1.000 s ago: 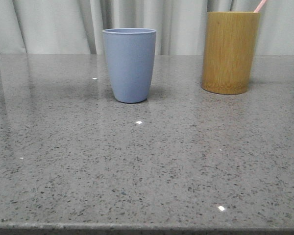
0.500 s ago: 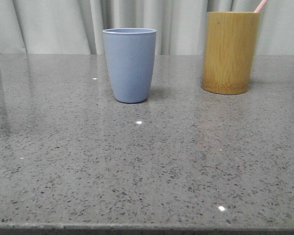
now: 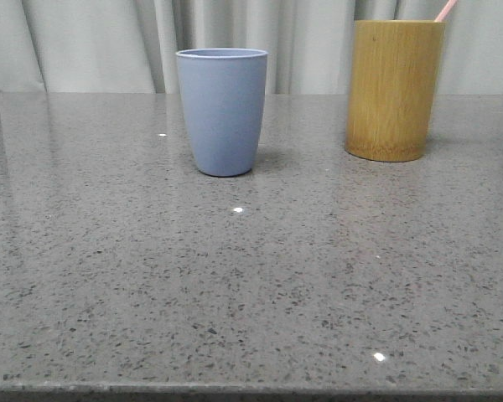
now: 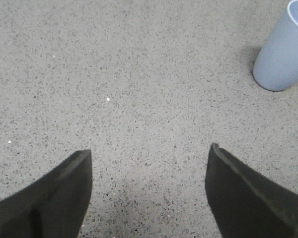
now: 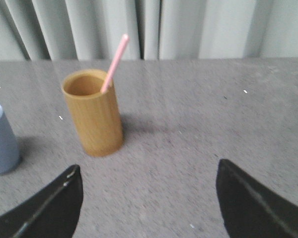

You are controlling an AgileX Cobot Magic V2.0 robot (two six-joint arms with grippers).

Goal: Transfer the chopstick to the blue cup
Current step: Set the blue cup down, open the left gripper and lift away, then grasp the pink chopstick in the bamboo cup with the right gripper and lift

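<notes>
The blue cup (image 3: 222, 110) stands upright at the back middle of the grey stone table. It also shows in the left wrist view (image 4: 283, 54) and at the edge of the right wrist view (image 5: 1, 140). A pale pink chopstick (image 5: 114, 62) leans in the yellow-brown bamboo holder (image 5: 93, 113); only its tip (image 3: 445, 9) shows above the holder (image 3: 394, 88) in the front view. My left gripper (image 4: 149, 153) is open and empty above bare table, the cup well ahead of it. My right gripper (image 5: 149, 171) is open and empty, short of the holder. Neither gripper shows in the front view.
Grey curtains (image 3: 101, 42) hang behind the table's far edge. The table's front edge (image 3: 251, 389) runs along the bottom of the front view. The speckled tabletop (image 3: 235, 276) lies between the cups and that edge.
</notes>
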